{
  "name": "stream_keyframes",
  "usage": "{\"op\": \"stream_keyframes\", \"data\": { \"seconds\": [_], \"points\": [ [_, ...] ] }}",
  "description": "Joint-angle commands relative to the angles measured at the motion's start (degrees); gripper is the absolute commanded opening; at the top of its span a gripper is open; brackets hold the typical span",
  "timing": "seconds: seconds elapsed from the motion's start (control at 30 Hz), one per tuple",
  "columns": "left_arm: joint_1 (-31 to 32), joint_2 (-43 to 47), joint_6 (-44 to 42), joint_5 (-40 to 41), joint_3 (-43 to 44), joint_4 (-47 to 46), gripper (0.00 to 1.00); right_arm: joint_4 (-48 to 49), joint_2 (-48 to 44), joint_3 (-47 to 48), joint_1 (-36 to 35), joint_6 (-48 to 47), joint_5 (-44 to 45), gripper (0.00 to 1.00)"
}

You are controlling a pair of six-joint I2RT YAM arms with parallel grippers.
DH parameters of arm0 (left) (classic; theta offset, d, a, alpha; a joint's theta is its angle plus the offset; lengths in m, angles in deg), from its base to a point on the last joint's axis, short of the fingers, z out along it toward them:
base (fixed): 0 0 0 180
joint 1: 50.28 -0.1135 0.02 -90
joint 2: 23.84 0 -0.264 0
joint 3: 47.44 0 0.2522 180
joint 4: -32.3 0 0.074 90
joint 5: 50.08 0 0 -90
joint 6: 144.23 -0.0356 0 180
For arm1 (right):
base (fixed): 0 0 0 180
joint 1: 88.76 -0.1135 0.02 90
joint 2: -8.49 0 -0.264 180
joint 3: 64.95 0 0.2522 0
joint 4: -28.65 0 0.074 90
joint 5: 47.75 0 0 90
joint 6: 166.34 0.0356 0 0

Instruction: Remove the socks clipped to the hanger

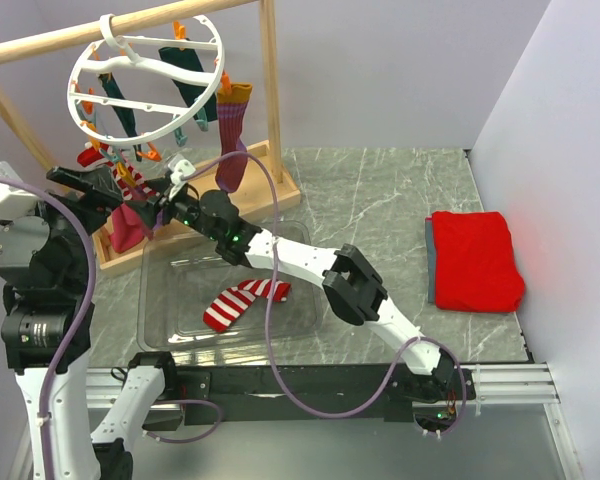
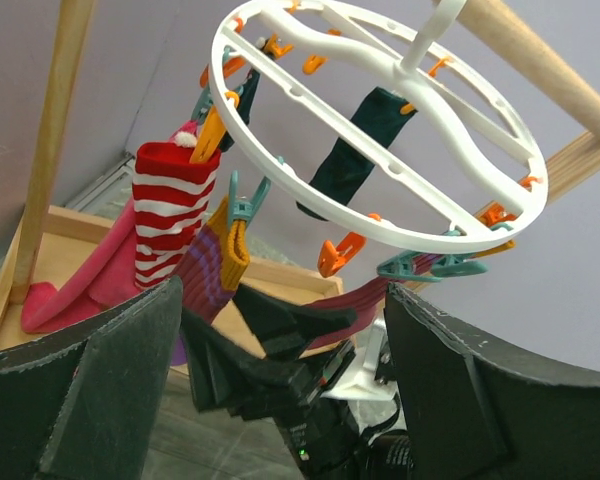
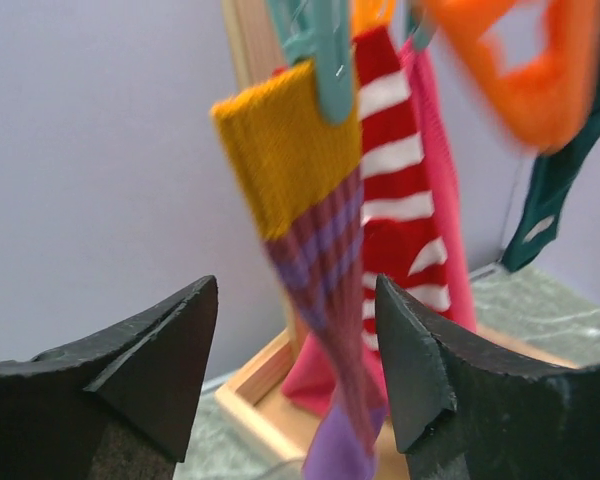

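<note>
Left end effector (image 2: pixel 282 290) and right end effector (image 3: pixel 295 288) both gape, the right around the orange-cuffed sock (image 3: pixel 318 245). A sideways tug might unhook the hanger (image 2: pixel 310 182)

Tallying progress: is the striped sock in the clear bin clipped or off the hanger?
Off: the striped sock lies loose in the clear bin, away from the hanger.

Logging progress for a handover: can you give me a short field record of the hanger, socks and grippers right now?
hanger: white ring, hooked on the wooden rail
clipped socks: purple sock with orange cuff, striped sock, pink sock, dark teal sock
already off: loose striped sock in the clear bin
right gripper: open, jaws either side of the purple sock, gaps showing
left gripper: open, empty, below the hanger
</note>
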Motion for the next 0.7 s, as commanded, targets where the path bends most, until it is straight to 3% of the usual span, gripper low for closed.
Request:
{"op": "stream_keyframes", "data": {
  "seconds": [0.0,0.13,0.17,0.33,0.37,0.47,0.6,0.67],
  "points": [
    [-0.1,-0.3,-1.3,0.2,-0.7,-1.9,0.86,-1.0,2.6,8.2,0.0,-2.7,2.9,0.70],
    [-0.2,0.0,-1.2,2.1,-1.0,-2.3,0.85,-1.9,3.9,11.5,-0.3,-3.8,3.5,0.61],
    [-0.2,-0.2,-1.0,2.5,-1.0,-2.2,0.84,-1.9,3.8,11.6,-0.3,-3.6,3.5,0.50],
    [-0.2,-3.4,0.0,3.8,1.0,0.9,0.80,-2.5,2.5,11.2,-0.9,-3.7,2.6,0.22],
    [-0.1,-4.5,0.1,3.9,1.7,1.3,0.80,-3.0,2.1,11.1,-1.0,-3.5,2.3,0.12],
    [-0.2,-5.4,0.2,4.6,2.1,1.6,0.79,-4.7,-1.0,8.1,-1.1,-3.1,2.4,0.00],
    [-0.2,-7.0,-0.2,3.7,2.1,1.4,0.77,-4.5,-8.8,-0.5,-1.1,-3.2,1.9,0.00],
    [-0.1,-9.1,0.0,3.1,2.8,2.4,0.67,-4.8,-11.8,-4.5,-1.1,-3.3,1.6,0.00]
  ]
}}
